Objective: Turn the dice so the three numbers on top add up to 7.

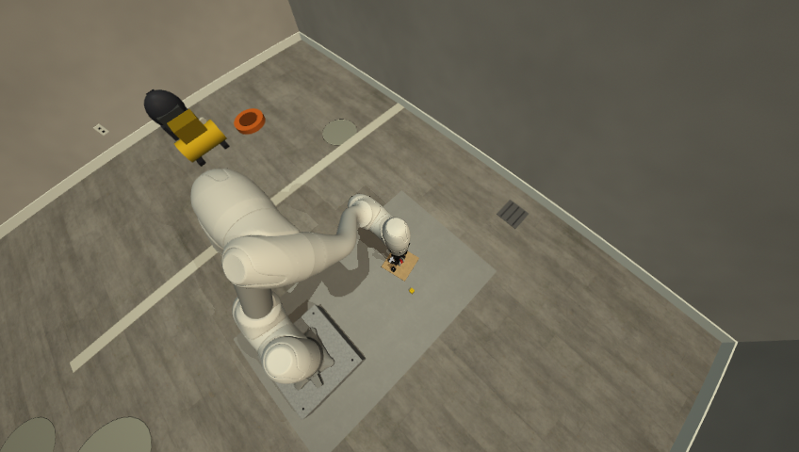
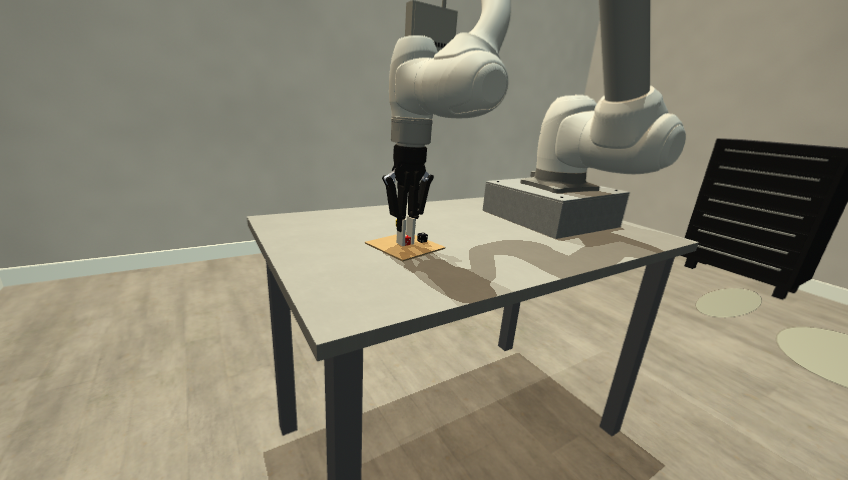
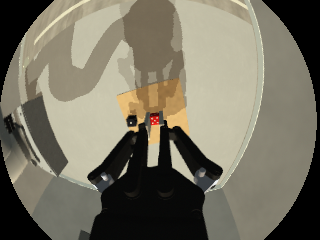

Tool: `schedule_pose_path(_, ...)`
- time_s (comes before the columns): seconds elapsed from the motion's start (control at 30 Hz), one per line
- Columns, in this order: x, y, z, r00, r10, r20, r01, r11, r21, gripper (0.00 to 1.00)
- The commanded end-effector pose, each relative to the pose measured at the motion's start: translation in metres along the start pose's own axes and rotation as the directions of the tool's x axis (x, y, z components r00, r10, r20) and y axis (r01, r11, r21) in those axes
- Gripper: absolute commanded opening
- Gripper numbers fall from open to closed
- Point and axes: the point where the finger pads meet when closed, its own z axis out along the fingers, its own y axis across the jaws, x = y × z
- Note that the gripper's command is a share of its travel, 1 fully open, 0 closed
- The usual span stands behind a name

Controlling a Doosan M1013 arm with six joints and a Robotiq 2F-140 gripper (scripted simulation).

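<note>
A small tan mat lies flat on the grey table; it also shows in the wrist view and from above. My gripper stands upright over the mat and is shut on a red die, which sits between the fingertips at the mat's surface. A black die rests on the mat just beside the fingers. A yellow die lies on the table off the mat, a short way from it; it is out of the wrist view.
The arm's grey base block stands at the table's far right. A black slatted panel leans on the floor to the right of the table. The table's near edge is in front of the mat.
</note>
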Motion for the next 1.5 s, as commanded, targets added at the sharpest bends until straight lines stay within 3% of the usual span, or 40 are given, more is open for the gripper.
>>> schedule_pose_path(0.0,0.0001,0.0000,-0.0001,1.000,0.000,0.000,0.000,1.000,0.000,0.09)
schedule_pose_path(0.8,0.0001,0.0000,-0.0001,1.000,0.000,0.000,0.000,1.000,0.000,0.09)
schedule_pose_path(1.47,0.0001,0.0000,-0.0001,1.000,0.000,0.000,0.000,1.000,0.000,0.21)
